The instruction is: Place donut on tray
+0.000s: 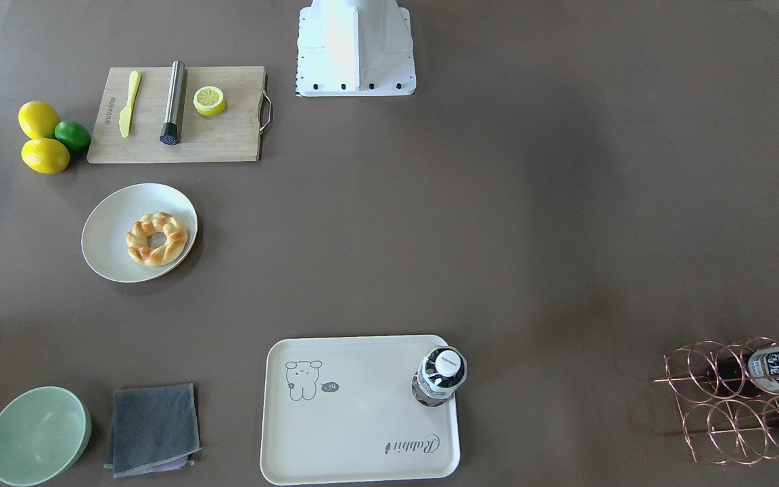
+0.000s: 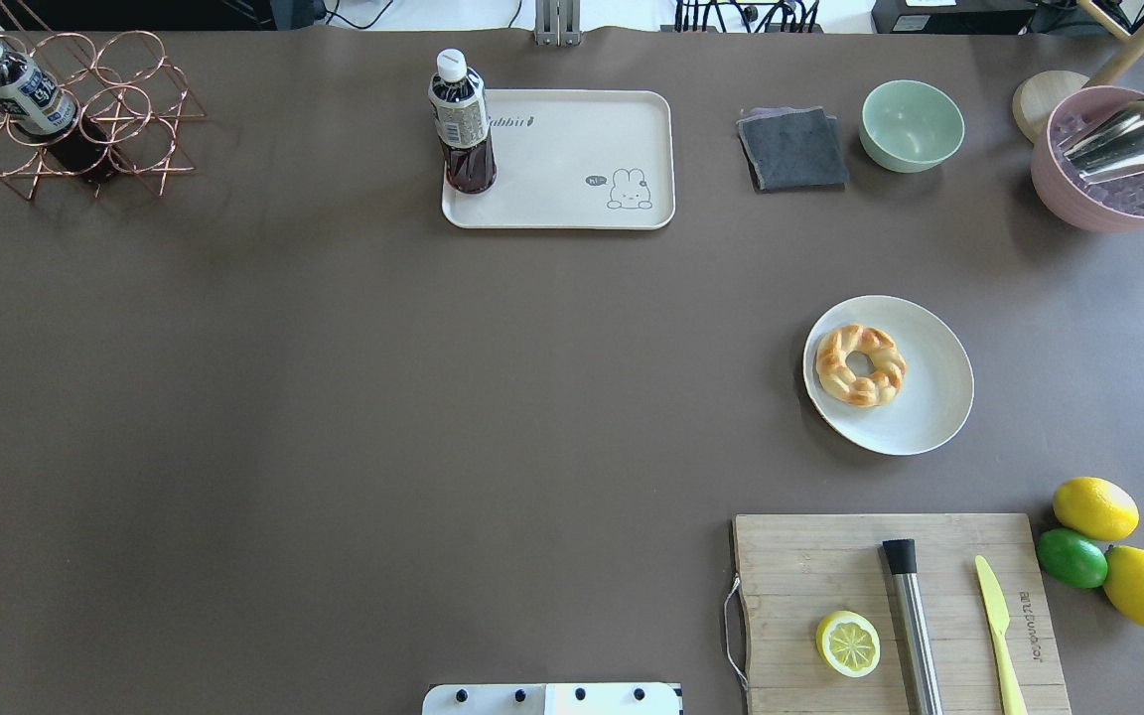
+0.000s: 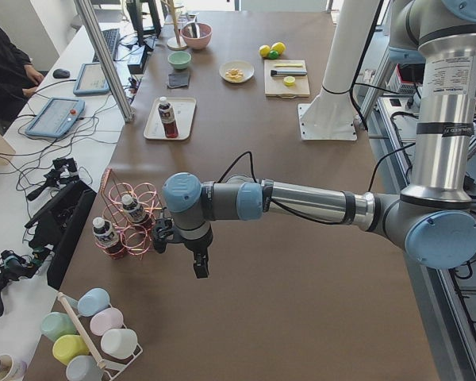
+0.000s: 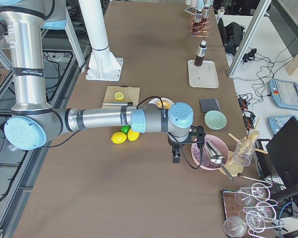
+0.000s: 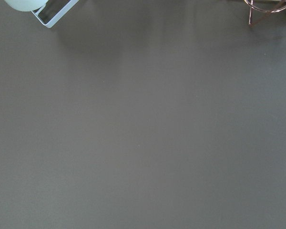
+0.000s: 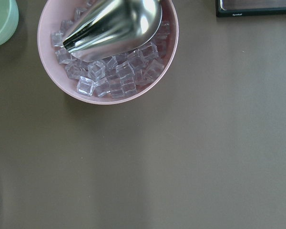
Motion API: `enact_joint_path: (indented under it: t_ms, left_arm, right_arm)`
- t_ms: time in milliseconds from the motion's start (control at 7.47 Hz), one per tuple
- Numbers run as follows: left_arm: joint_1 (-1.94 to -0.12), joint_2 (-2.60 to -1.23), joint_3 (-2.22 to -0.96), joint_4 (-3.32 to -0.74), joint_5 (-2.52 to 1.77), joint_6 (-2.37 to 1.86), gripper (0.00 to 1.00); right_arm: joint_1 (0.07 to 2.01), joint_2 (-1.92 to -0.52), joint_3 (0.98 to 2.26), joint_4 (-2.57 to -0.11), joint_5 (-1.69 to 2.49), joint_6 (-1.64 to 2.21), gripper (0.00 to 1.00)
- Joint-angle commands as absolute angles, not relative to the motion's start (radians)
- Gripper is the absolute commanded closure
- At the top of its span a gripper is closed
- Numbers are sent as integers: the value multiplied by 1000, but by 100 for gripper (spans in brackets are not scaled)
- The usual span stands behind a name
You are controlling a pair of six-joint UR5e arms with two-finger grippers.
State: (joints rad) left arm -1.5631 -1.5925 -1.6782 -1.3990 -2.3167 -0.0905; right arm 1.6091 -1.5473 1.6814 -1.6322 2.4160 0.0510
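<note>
The donut point(image 1: 157, 238) is a golden braided ring lying on a round white plate point(image 1: 109, 230); it also shows in the overhead view point(image 2: 860, 364). The cream tray point(image 1: 356, 419) with the bear drawing sits apart from it point(image 2: 572, 149) and carries an upright dark bottle point(image 1: 440, 375) at one corner. My left gripper point(image 3: 200, 266) hangs over bare table near the wire rack, far from both. My right gripper point(image 4: 176, 157) hangs beside the pink ice bowl point(image 4: 208, 153). Neither shows in the overhead or front view, so I cannot tell whether they are open or shut.
A wooden cutting board point(image 2: 900, 606) holds a lemon half, a steel muddler and a yellow knife. Two lemons and a lime point(image 2: 1073, 556) lie beside it. A green bowl point(image 2: 912, 124), a grey cloth point(image 2: 792, 149), the pink ice bowl with its scoop point(image 6: 109, 52) and a copper bottle rack point(image 2: 66, 109) line the far edge.
</note>
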Motion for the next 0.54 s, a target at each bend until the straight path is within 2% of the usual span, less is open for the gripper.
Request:
enact_joint_path:
  t_ms: [0, 402]
  left_arm:
    - [-1563, -1592, -1677, -1399, -2318, -91, 2]
    - [-1563, -1592, -1675, -1399, -2318, -91, 2]
  right_arm:
    - [1608, -1559, 1701, -1631, 2413, 44, 0]
    - [1592, -1562, 1700, -1631, 2407, 52, 0]
